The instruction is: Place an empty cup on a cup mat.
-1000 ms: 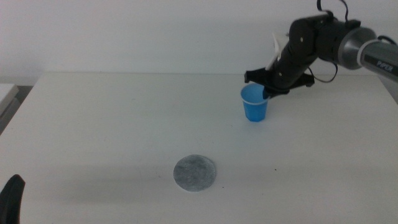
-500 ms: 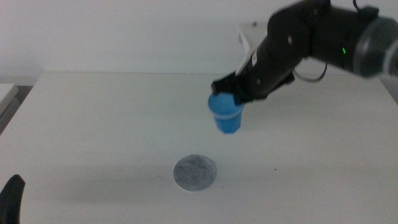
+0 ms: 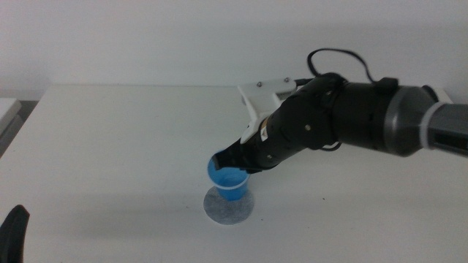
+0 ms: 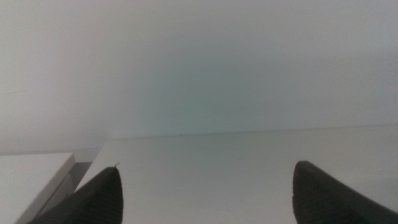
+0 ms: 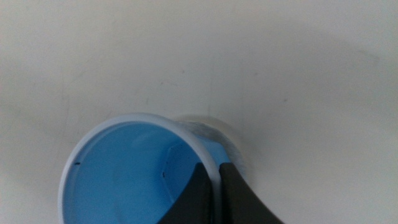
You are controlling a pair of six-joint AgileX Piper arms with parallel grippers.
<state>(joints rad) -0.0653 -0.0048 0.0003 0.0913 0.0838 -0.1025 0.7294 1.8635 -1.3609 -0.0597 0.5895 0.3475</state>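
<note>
The cup (image 3: 229,181) hangs upright over the mat (image 3: 219,212), towards the table's (image 3: 110,146) near edge, about midway along it; whether its base touches the mat I cannot tell. The right gripper (image 3: 235,162) pinches the cup's wall at the rim, one jaw inside and one outside, closed narrow on it, as the right wrist view shows (image 5: 219,186). This looks like the placing step: the next move calls for easing the cup straight down, centred on the mat, then opening the jaws. A second ago the cup stood near the far right of the table; half a second ago it was in the air between there and the mat. The left gripper (image 4: 205,199) waits at the near left corner, jaws wide and holding nothing
</note>
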